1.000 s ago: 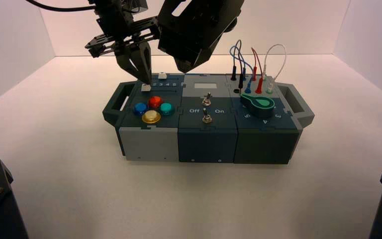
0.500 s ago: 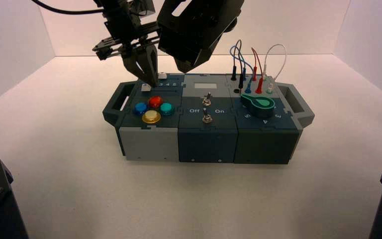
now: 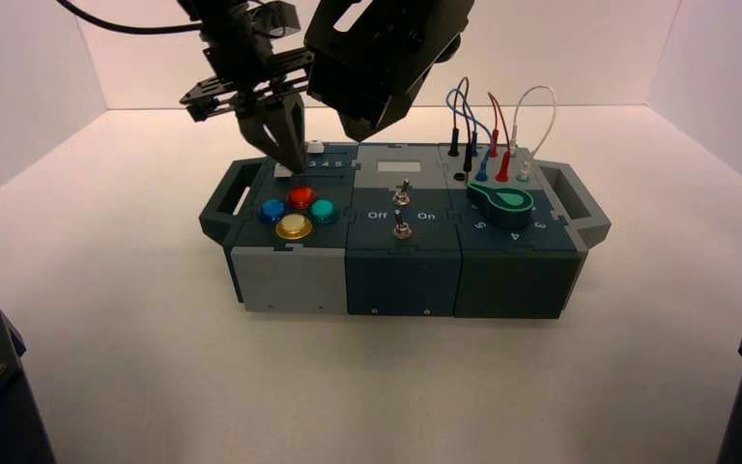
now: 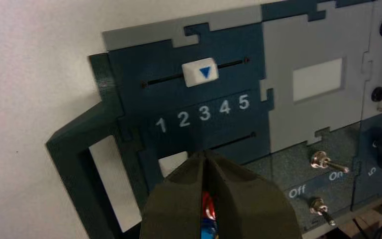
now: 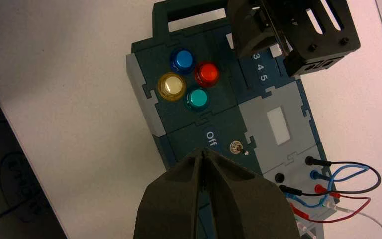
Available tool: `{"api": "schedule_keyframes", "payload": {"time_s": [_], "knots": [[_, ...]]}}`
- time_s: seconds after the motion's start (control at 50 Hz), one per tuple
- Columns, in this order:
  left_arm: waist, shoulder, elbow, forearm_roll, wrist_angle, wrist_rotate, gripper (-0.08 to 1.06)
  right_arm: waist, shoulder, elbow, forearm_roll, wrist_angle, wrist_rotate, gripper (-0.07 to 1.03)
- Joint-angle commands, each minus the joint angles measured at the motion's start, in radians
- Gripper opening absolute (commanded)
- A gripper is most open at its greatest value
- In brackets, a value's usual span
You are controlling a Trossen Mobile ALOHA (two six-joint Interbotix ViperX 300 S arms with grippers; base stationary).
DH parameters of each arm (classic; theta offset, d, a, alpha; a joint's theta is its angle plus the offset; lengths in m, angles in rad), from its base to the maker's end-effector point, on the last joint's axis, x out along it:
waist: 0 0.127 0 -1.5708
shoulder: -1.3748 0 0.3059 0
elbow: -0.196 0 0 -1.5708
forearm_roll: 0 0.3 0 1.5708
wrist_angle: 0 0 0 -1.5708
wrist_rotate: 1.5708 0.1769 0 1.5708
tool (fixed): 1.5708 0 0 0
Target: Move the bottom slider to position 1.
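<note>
The bottom slider's white knob (image 4: 172, 163) sits at the end of its track below the digit 1 (image 4: 161, 124), partly hidden by my left gripper. In the high view the knob (image 3: 281, 171) shows just left of the fingers. My left gripper (image 4: 205, 154) is shut and empty. Its tips hang over the track right beside the knob, on the side towards digit 2; it shows in the high view (image 3: 293, 162) over the box's back left part. My right gripper (image 5: 202, 152) is shut and empty, raised above the box's middle (image 3: 360, 130).
The other slider's white knob (image 4: 200, 72) with a blue triangle sits in the track beyond the digits. Several coloured buttons (image 3: 296, 211), two toggle switches (image 3: 401, 211), a green dial (image 3: 502, 200) and plugged wires (image 3: 493, 126) are on the box (image 3: 290, 275).
My left gripper has shifted slightly right and turned above the bottom slider. The white knob has stayed at the left end of its track. The right arm has not moved.
</note>
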Motion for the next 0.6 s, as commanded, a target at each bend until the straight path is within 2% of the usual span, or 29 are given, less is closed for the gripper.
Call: {"api": "schedule_keyframes", "payload": {"time_s": [0.02,0.6], "knots": [[0.023,-0.021,0.000,0.006,-0.006,0.008,-0.03,0.008,-0.009,-0.028,-0.003,-0.005,0.006,-0.02],[0.026,-0.052,0.009,0.008,-0.002,0.006,-0.03,0.008,-0.008,-0.023,-0.009,0.005,0.005,-0.02]]}}
